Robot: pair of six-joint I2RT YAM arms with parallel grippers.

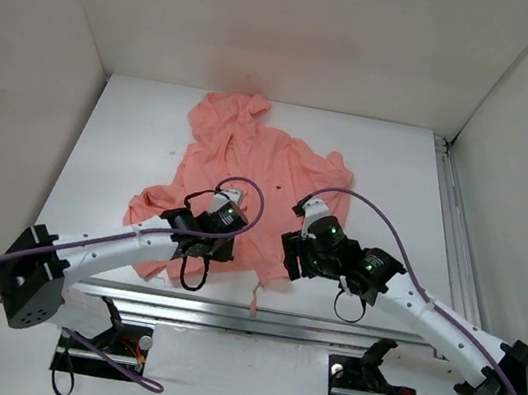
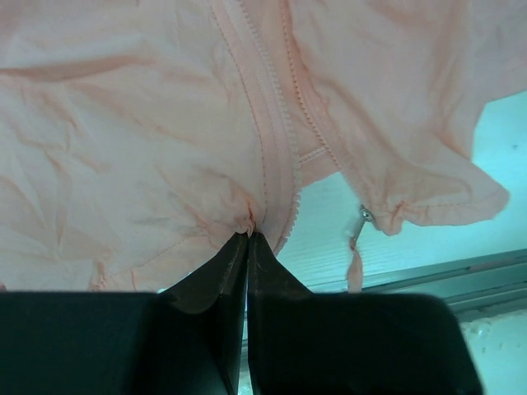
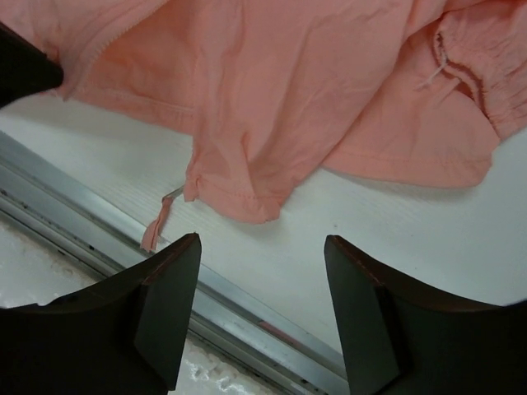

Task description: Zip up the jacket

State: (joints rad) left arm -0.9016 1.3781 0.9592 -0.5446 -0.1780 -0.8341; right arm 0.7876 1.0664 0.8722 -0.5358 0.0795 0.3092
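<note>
The salmon-pink jacket (image 1: 248, 170) lies crumpled on the white table, hood towards the back. My left gripper (image 1: 226, 242) is at its near hem. In the left wrist view that gripper (image 2: 249, 234) is shut, pinching a small pucker of the jacket (image 2: 132, 148) at the bottom of a zip strip (image 2: 276, 156). The other front flap (image 2: 412, 123) hangs to the right, with the metal slider (image 2: 366, 216) and its pink pull tab (image 2: 355, 267) at its corner. My right gripper (image 1: 293, 255) hovers open just right of that corner. Its fingers (image 3: 262, 239) hold nothing, and the jacket's corner (image 3: 239, 193) and pull tab (image 3: 154, 230) lie ahead.
A metal rail (image 1: 254, 315) runs along the table's near edge, right under the hem and the pull tab (image 1: 253, 302). It shows below the right fingers as well, as the rail (image 3: 247, 309). White walls close in the table on three sides. Purple cables loop over both wrists.
</note>
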